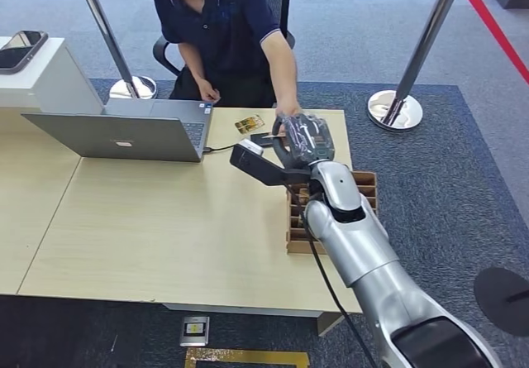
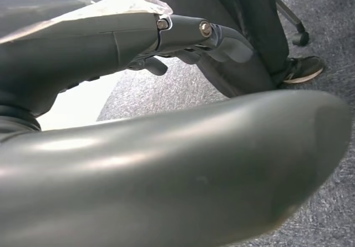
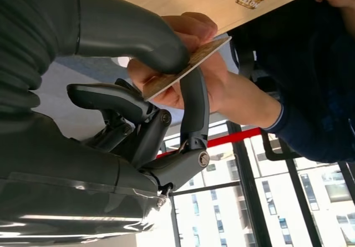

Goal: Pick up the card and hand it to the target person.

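A gold-brown card (image 3: 184, 69) is pinched between the thumb and a dark finger of my right hand (image 3: 138, 108). A seated person's hand (image 3: 228, 94) grips the same card from the other side, fingers over its far end. From the head view, my right hand (image 1: 302, 140) is stretched over the far edge of the table (image 1: 156, 236), meeting the person's hand (image 1: 288, 110). My left hand (image 2: 184, 33) hangs beside my body with its fingers stretched out and nothing in them.
A second patterned card (image 1: 250, 124) and a dark card (image 1: 262, 139) lie on the table near the far edge. A cardboard divider box (image 1: 368, 182) sits under my right forearm. A grey laptop (image 1: 125, 132) stands at the left. Stanchion bases (image 1: 394, 110) stand on the carpet.
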Tool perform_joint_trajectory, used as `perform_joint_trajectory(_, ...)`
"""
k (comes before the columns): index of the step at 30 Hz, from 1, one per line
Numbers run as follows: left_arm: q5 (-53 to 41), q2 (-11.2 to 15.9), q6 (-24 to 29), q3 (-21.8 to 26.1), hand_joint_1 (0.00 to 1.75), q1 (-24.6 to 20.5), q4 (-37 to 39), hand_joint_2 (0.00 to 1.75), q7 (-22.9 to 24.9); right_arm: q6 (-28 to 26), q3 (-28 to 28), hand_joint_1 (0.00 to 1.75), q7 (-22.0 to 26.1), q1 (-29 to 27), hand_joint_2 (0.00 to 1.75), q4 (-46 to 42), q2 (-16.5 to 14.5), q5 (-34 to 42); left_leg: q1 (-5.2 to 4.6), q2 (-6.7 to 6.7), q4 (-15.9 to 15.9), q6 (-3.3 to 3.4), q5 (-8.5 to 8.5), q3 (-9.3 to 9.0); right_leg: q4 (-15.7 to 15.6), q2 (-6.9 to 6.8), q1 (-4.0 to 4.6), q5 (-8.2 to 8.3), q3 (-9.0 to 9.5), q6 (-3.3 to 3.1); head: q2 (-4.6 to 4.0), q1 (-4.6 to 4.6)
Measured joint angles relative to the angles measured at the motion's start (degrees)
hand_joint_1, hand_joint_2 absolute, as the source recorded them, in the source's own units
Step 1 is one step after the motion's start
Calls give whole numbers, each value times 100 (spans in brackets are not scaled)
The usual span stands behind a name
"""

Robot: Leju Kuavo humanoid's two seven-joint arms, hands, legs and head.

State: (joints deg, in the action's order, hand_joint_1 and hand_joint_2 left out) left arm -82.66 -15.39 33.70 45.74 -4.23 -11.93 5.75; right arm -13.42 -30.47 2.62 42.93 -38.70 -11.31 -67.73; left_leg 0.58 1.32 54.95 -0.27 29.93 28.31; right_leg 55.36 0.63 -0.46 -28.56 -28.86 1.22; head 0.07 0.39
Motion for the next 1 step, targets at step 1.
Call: perform_joint_trajectory(1,-3,0,0,-1,0,0,0,0,0,-5,0,152,0,2,175,24,-5,-2,0,0,0,0,0,0,0,0,0,0,0,0,0,0)
